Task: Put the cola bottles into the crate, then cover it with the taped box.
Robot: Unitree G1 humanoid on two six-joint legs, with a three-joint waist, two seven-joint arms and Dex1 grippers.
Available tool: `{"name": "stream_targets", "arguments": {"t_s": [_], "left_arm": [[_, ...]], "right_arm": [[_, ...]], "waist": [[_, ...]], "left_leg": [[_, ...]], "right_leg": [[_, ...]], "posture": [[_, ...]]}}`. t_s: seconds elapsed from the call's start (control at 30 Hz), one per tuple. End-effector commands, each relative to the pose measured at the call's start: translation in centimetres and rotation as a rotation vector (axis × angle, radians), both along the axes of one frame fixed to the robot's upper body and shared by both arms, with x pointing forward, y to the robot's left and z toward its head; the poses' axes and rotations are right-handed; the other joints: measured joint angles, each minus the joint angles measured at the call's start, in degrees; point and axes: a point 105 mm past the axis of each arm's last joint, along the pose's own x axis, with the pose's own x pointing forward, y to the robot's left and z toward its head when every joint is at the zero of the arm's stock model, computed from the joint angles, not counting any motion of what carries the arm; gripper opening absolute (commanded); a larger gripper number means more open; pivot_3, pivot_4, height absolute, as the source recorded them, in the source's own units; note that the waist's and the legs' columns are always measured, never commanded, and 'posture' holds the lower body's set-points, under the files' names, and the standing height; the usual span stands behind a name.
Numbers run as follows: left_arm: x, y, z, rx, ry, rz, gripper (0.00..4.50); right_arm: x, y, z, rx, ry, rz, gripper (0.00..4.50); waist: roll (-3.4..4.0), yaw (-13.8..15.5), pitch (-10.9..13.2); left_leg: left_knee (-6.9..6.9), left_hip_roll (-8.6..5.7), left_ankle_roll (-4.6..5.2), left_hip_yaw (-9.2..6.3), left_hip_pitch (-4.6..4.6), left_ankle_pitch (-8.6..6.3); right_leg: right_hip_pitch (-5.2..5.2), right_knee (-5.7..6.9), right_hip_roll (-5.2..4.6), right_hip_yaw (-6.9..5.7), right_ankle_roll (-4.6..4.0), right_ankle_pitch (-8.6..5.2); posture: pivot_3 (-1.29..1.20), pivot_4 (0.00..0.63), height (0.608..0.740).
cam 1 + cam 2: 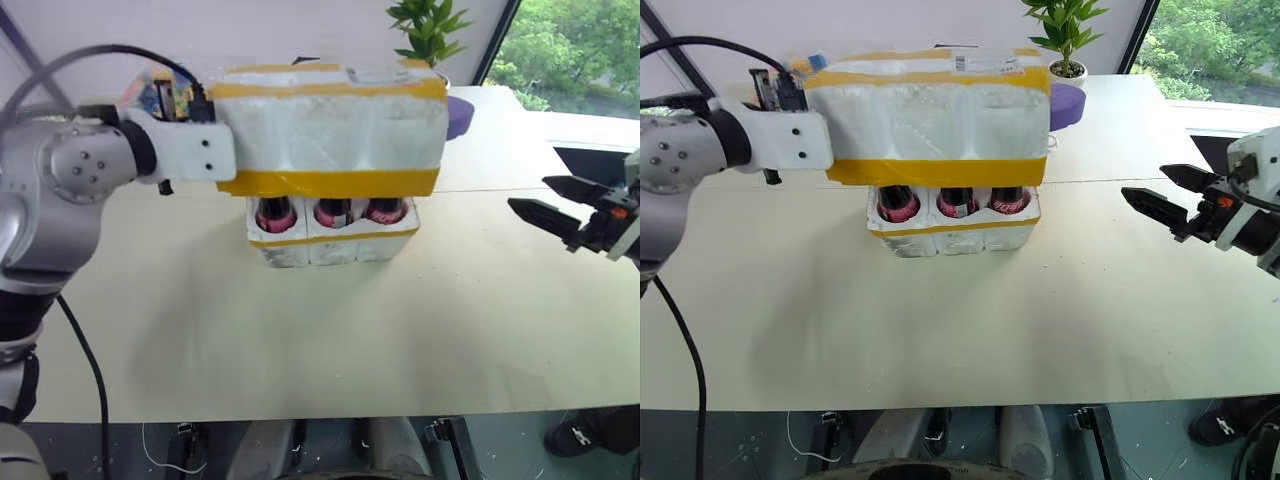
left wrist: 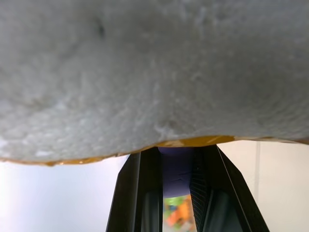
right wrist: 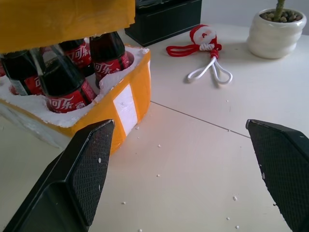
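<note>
The taped box (image 1: 330,130), white foam with yellow tape stripes and a label on top, hangs just above the crate (image 1: 330,245). My left gripper (image 2: 177,193) is shut on the box's left end, its fingers hidden behind the foam in the head views. The crate sits mid-table, a low white foam tray with a yellow band. Cola bottles (image 1: 333,212) stand in its wells, their red labels showing in the gap under the box and their tops hidden by it. My right gripper (image 1: 530,195) hovers open and empty to the right, well apart from the crate (image 3: 128,96).
Beyond the crate lie a black box (image 3: 164,17), a red and white cord with a small Santa figure (image 3: 205,46) and a white plant pot (image 3: 280,31). A purple object (image 1: 458,115) sits behind the taped box. The table's front edge (image 1: 300,415) is near me.
</note>
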Motion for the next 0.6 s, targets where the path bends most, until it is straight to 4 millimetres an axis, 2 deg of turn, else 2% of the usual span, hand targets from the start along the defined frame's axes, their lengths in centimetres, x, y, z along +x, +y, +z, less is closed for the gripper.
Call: {"name": "stream_targets", "arguments": {"t_s": [0.03, 0.07, 0.2, 0.27, 0.3, 0.4, 0.6], "left_arm": [[0.1, 0.4, 0.4, 0.046, -0.035, 0.008, 0.21], [0.1, 0.2, 0.1, 0.040, -0.025, -0.003, 1.25], [0.0, 0.2, -0.5, 0.032, 0.007, -0.010, 3.19], [-0.2, 0.5, -0.9, 0.027, 0.030, -0.008, 4.36], [-0.4, 0.5, -1.0, 0.011, 0.049, -0.008, 4.48], [-1.0, 0.9, -1.6, -0.029, 0.106, 0.004, 4.48], [-3.8, 3.4, -3.6, -0.145, 0.356, 0.045, 4.48]], "right_arm": [[-0.5, 0.1, 1.5, 0.002, -0.065, -0.001, 4.50], [-0.5, 0.1, 1.4, 0.003, -0.066, -0.002, 4.50], [-0.6, 0.1, 1.3, -0.003, -0.064, -0.003, 4.50], [-0.7, 0.1, 1.3, -0.011, -0.061, -0.005, 4.50], [-0.7, 0.0, 1.3, -0.014, -0.061, -0.006, 4.50], [-0.8, -0.1, 1.4, -0.020, -0.058, -0.008, 4.50], [-1.0, -0.3, 1.6, -0.041, -0.052, 0.001, 4.50]], "waist": [[0.00, -0.02, 0.00], [0.00, -0.01, 0.00], [-0.01, 0.01, 0.00], [0.00, 0.00, 0.00], [-0.01, 0.00, 0.00], [-0.01, -0.01, 0.01], [0.00, -0.24, 0.00]], "left_leg": [[0.00, 0.00, 0.00, 0.00, 0.00, 0.00], [0.00, 0.01, 0.00, 0.00, 0.00, 0.00], [0.03, 0.00, 0.00, 0.00, 0.00, 0.00], [0.02, 0.00, 0.00, 0.00, 0.00, 0.00], [0.02, 0.00, 0.01, 0.00, 0.00, 0.00], [0.03, 0.00, 0.01, 0.00, 0.00, 0.00], [-0.02, 0.04, 0.00, 0.00, 0.01, 0.00]], "right_leg": [[0.00, 0.00, 0.00, 0.00, 0.00, 0.00], [0.00, 0.00, 0.01, 0.00, 0.00, 0.00], [0.01, 0.01, 0.00, 0.00, 0.00, 0.00], [0.02, 0.01, 0.00, 0.00, 0.00, 0.00], [0.01, 0.01, 0.01, 0.00, 0.00, 0.00], [0.01, 0.01, 0.00, 0.00, 0.00, 0.00], [-0.01, 0.01, 0.02, 0.00, -0.01, 0.00]], "posture": [[0.00, 0.150, 0.732], [0.00, 0.150, 0.732], [0.00, 0.150, 0.732], [0.00, 0.150, 0.732], [0.00, 0.150, 0.732], [0.00, 0.150, 0.732], [0.00, 0.150, 0.732]]}}
